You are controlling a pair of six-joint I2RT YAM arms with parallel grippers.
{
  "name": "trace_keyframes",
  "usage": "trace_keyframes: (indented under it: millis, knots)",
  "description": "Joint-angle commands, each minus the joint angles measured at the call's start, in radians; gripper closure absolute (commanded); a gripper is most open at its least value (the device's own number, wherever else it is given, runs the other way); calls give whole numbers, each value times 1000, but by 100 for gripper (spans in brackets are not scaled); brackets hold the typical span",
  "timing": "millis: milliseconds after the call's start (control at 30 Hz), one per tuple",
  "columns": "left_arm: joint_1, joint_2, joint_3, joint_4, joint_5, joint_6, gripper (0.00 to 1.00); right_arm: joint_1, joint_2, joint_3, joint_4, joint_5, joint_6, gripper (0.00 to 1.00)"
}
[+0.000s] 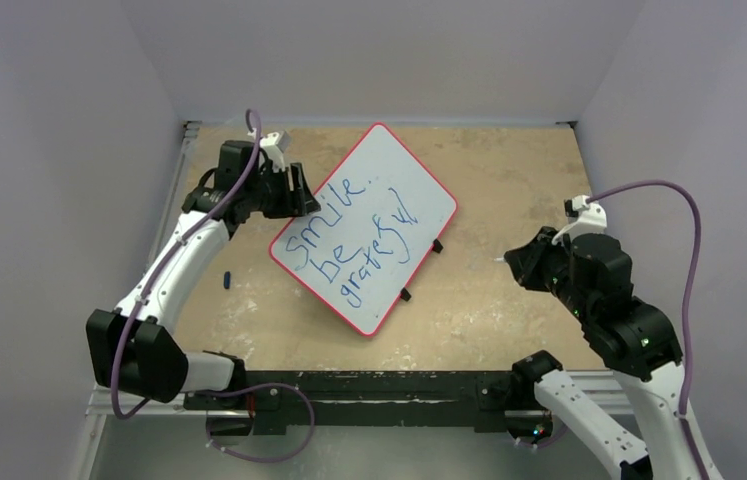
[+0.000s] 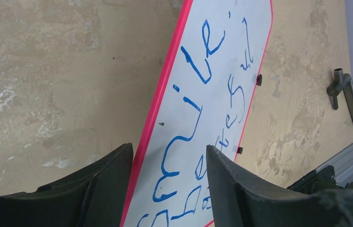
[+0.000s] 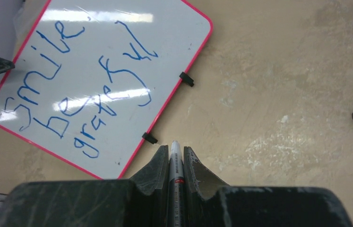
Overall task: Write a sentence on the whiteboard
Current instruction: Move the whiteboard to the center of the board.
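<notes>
The worn tan table [image 1: 509, 170] carries the whiteboard [image 1: 389, 190] at centre, set at an angle, with the blue sentence [image 1: 349, 245] "smile be grateful". The left gripper [image 2: 169, 151], partly open, straddles the board's edge. The right gripper [image 3: 175, 152], apart from the board, clamps a marker [image 3: 176, 165].

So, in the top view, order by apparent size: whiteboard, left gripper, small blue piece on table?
The whiteboard, then left gripper, then small blue piece. The differences are plain, even allowing for nearness.

A small dark-blue object [image 1: 226, 278] lies near the left edge of the worn tan surface [image 1: 509, 180]. A white-tipped grey marker [image 3: 175, 161] points across it.
</notes>
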Motion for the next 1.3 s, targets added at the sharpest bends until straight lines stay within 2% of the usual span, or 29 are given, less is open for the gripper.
trace_keyframes:
  millis: [0,233,433,667,1000,1167,1267]
  knots:
    - [3,22,-10,72,69,-49,44,-1,37,-17,-17,18,73,100]
    - [-10,57,-64,168,144,-109,46,-2,175,17,48,15,36,100]
    - [-64,73,-125,255,171,-160,46,-3,242,35,112,-17,-4,100]
    - [-155,110,-146,359,131,-241,48,-2,249,48,135,-39,-21,100]
    - [-250,225,-91,494,111,-338,50,-1,235,59,141,-31,-34,100]
    - [-283,282,-42,539,121,-363,52,-3,228,50,154,-33,-30,100]
    - [-299,294,-17,511,115,-345,52,-2,217,29,170,-26,-28,100]
